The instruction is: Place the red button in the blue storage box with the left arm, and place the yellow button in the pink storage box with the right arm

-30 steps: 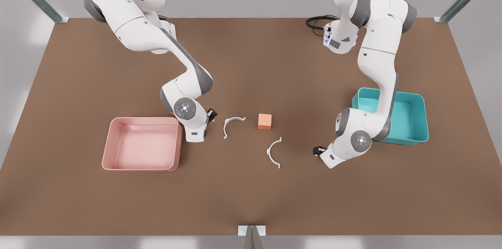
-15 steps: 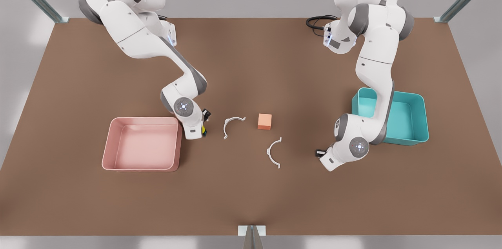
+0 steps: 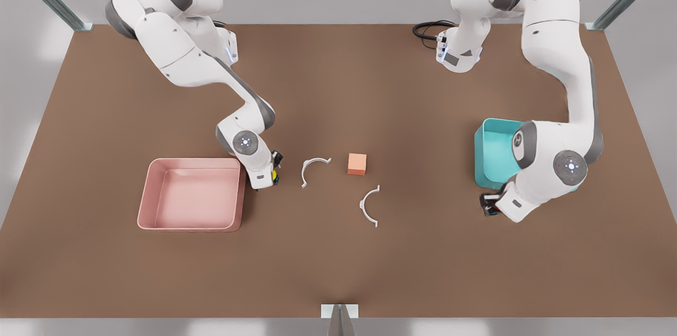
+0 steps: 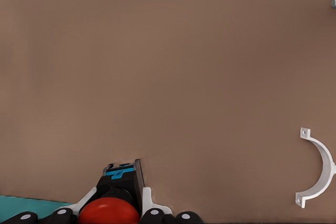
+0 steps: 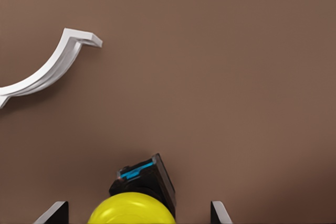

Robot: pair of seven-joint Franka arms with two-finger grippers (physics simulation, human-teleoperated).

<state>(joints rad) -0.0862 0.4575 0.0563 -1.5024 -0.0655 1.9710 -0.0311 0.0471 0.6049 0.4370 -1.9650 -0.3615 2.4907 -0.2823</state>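
Jaws of left arm grip red button [image 4: 109,212]; jaws of right arm are open around yellow button [image 5: 131,209].

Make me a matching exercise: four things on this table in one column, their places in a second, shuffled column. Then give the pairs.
Things
1. red button
2. yellow button
3. orange-pink cube
4. pink storage box

Places
A. on the table between the two white curved clips
B. held in the left gripper, beside the blue storage box
C. by the right arm, at the front view's left
D. between the open jaws of the right gripper

Pairs: 1-B, 2-D, 3-A, 4-C
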